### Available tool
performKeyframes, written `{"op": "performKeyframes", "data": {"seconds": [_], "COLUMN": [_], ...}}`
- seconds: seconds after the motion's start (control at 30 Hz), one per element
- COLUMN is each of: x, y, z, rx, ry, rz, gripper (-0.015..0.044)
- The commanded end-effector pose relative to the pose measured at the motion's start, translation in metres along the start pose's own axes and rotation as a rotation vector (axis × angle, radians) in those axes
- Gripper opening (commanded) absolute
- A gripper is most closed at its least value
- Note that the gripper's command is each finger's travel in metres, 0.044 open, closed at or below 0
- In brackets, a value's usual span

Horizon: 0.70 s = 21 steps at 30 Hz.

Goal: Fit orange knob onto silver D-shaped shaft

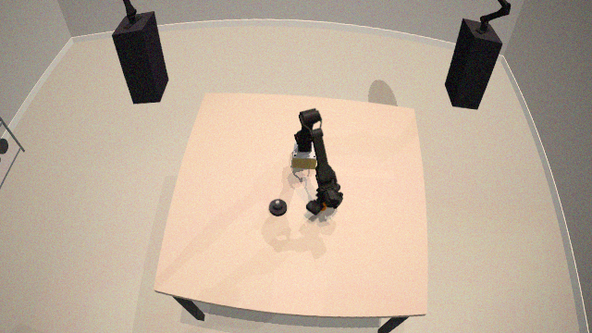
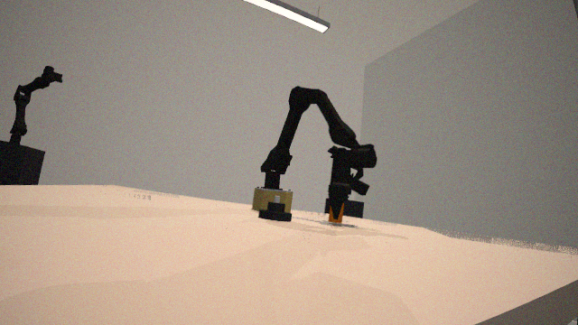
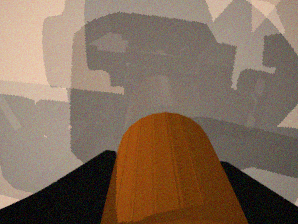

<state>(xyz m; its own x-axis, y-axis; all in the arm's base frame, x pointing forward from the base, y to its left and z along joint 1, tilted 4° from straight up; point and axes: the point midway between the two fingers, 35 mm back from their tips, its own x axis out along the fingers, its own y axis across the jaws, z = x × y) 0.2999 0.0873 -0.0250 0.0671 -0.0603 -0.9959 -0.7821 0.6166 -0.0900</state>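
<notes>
The orange knob [image 2: 340, 217] [image 3: 165, 175] is between the fingers of my gripper [image 2: 336, 216] [image 3: 165, 167], which is shut on it and points down. The knob looks roughly upright and is very low over the table; whether it touches the table I cannot tell. Its underside and hole are hidden. The round black pedestal [image 1: 277, 211] [image 2: 275, 217] stands to the left of the knob in the top and exterior views, apart from it. The silver shaft [image 1: 277, 202] [image 2: 277, 199] sticks up bare from its middle. The shaft's flat side is too small to make out. The pedestal is not in the wrist view.
The arm's base block [image 1: 303, 163] [image 2: 260, 199] stands on the table [image 1: 231, 259] [image 2: 135, 253], behind the pedestal. Arm shadows fall around the knob and cover much of the wrist view. Two black stands [image 1: 141, 57] [image 1: 474, 65] with other arms are beyond the table.
</notes>
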Motion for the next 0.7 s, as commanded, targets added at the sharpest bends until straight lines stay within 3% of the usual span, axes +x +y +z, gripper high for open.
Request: {"op": "performKeyframes", "data": {"seconds": [0.0,0.13,0.43,0.67], "x": [0.0068,0.0068,0.0051,0.0051], "y": [-0.0001,-0.0001,-0.0005,-0.0005], "z": [-0.0002,-0.0009,-0.0005,-0.0005], "rx": [-0.004,-0.004,0.001,0.001], "ry": [-0.003,-0.002,-0.001,-0.001], "rz": [0.004,0.004,0.001,0.001], "gripper": [0.0000,0.0000,0.0236,0.0240]}}
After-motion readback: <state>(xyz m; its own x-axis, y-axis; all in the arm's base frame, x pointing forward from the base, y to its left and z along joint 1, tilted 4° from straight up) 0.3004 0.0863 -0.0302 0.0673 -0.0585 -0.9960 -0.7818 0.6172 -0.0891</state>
